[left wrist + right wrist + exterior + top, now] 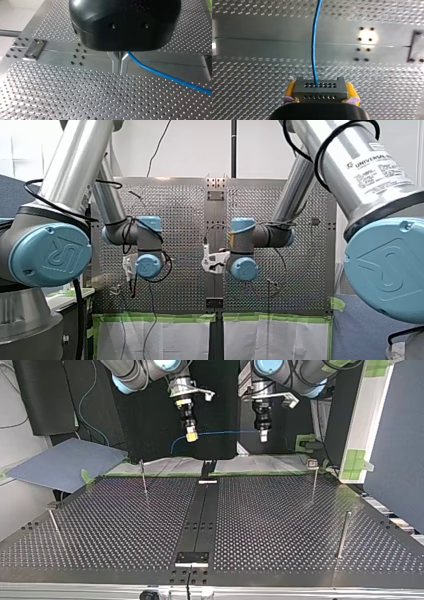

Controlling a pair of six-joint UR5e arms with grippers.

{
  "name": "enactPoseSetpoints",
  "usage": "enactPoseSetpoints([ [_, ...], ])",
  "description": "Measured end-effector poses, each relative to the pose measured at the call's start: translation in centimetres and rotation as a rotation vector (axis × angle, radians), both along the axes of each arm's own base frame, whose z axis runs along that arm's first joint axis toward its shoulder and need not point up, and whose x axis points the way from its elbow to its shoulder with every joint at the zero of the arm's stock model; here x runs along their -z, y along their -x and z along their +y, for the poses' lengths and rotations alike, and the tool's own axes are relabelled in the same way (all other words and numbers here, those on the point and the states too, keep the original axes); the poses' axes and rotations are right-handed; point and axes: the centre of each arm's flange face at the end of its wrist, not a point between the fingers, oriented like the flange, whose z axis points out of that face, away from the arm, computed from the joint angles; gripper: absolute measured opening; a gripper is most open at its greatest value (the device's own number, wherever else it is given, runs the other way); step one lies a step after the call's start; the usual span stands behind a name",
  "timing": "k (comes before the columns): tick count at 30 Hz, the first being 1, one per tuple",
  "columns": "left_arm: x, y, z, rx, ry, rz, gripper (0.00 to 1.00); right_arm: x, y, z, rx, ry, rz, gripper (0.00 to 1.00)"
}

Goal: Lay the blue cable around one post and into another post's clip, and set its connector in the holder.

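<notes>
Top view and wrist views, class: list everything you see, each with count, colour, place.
Perforated table: one, metal, top view's lower half.
Centre strip: one, black, along the table's middle.
Posts: four, thin metal, upright, two each side of the strip.
Blue cable: one, blue, in mid-air, top view's upper middle.
Connector: one, grey, at the cable's end.
Sheet: one, blue-grey, beyond the table, top view's left.
Left gripper: one, black, shut on the cable.
Right gripper: one, yellow pads, shut on the connector.

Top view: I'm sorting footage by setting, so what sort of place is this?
Most likely a robotics lab test bench: a perforated metal table with thin posts standing on it, two robot arms hanging above it, and a blue cable held between them.
</notes>
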Motion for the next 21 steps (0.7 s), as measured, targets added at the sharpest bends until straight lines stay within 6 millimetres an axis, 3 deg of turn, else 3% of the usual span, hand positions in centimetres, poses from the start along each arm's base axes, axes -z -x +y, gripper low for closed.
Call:
enactPoseSetpoints([
  [12, -2.8, -1.0, 2.0, -0.031, 0.052, -0.006, 0.09, -8.7, -2.5, -1.2, 0.015, 0.058, -0.092, 0.0],
  [21, -5.0, -2.0, 4.1, -0.036, 0.086, -0.009, 0.09, -13.6, -2.8, -0.7, 0.014, 0.075, -0.119, 0.0],
])
